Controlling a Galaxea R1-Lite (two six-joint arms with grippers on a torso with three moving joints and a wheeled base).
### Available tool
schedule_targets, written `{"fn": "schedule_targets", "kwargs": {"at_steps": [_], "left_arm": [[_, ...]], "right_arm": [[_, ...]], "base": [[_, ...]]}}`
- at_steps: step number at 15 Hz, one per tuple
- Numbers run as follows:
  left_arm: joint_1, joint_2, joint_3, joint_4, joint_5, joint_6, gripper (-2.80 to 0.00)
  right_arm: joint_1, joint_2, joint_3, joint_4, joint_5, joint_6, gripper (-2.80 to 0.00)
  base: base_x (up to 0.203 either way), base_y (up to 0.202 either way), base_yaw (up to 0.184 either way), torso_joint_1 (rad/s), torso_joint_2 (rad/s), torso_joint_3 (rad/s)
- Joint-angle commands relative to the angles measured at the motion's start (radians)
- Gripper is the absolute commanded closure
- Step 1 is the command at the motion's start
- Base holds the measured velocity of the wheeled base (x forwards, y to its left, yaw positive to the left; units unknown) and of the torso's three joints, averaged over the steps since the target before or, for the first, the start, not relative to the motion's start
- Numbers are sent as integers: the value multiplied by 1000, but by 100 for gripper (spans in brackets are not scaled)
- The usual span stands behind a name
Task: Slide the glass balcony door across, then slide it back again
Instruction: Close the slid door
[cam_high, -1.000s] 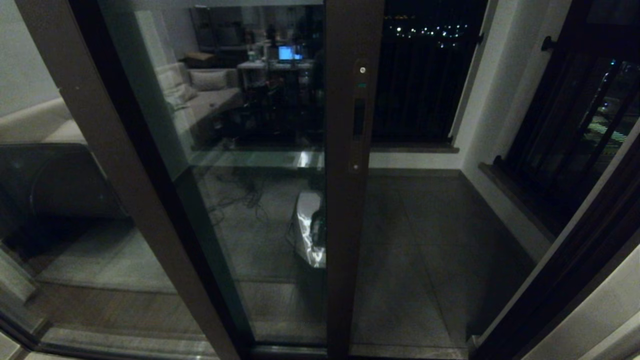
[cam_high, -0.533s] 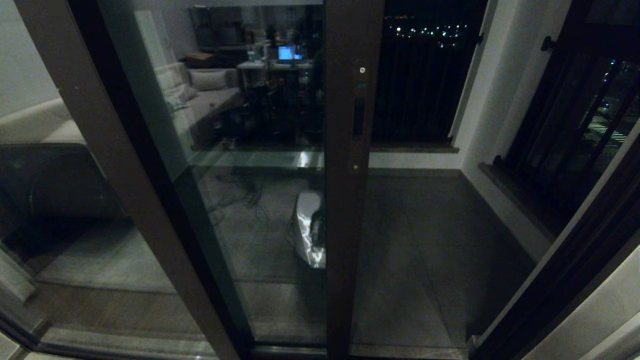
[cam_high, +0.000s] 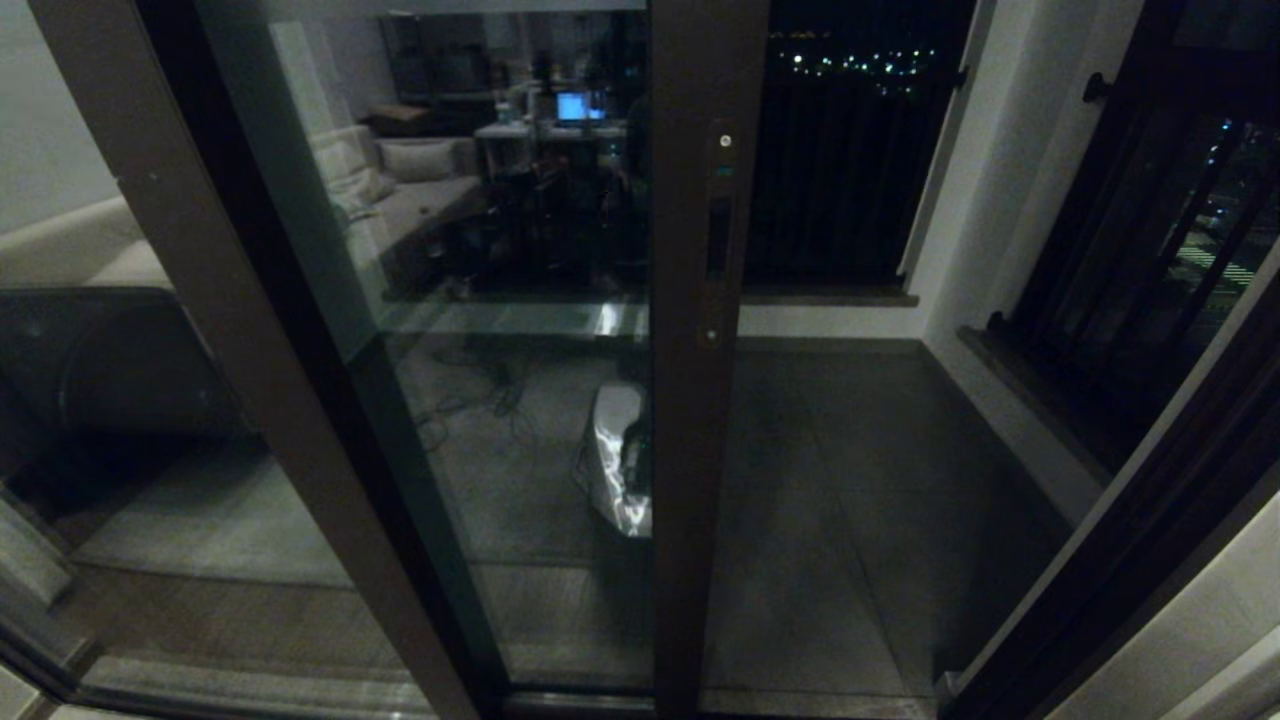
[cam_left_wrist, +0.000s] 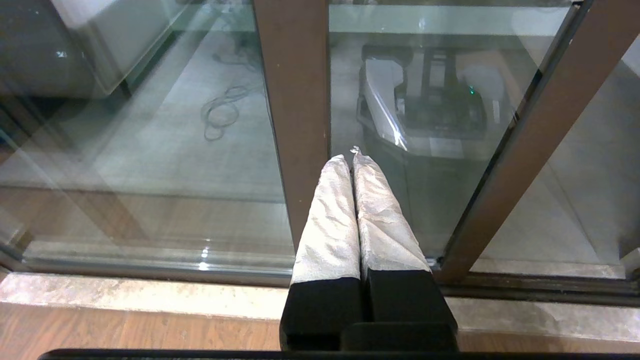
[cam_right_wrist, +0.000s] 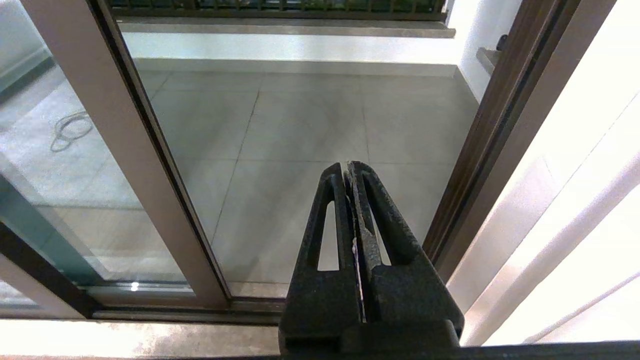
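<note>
The glass balcony door (cam_high: 500, 300) stands partway across the opening. Its dark brown edge stile (cam_high: 700, 450) carries a narrow handle slot (cam_high: 717, 235) and small screws. In the right wrist view the same stile (cam_right_wrist: 125, 150) shows with a gap to its right. Neither gripper appears in the head view. My left gripper (cam_left_wrist: 350, 156), with white-wrapped fingers (cam_left_wrist: 330, 220), is shut on nothing and hangs low before the glass, next to a plain brown stile (cam_left_wrist: 295, 100). My right gripper (cam_right_wrist: 347, 167) is shut and empty, facing the gap above the sill.
The fixed panel's plain stile (cam_high: 250, 350) slants at the left, with a sofa's dark end showing in the glass. Tiled balcony floor (cam_high: 850, 480) shows through the gap. The dark door jamb (cam_high: 1130, 520) bounds the right side. The floor track (cam_left_wrist: 150, 295) runs below.
</note>
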Motion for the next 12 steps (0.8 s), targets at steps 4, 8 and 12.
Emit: {"fn": "schedule_targets", "kwargs": {"at_steps": [4,8,12], "left_arm": [[1,-1,0,1,0,0,0],[1,-1,0,0,0,0,0],[-1,-1,0,1,0,0,0]], "right_arm": [[-1,7,-42,2,-24,-30,0],[4,269,-415,8,5,0,0],[7,622,-726,17,128,51,0]], "base": [[0,0,0,0,0,0],[0,0,0,0,0,0],[0,0,0,0,0,0]]}}
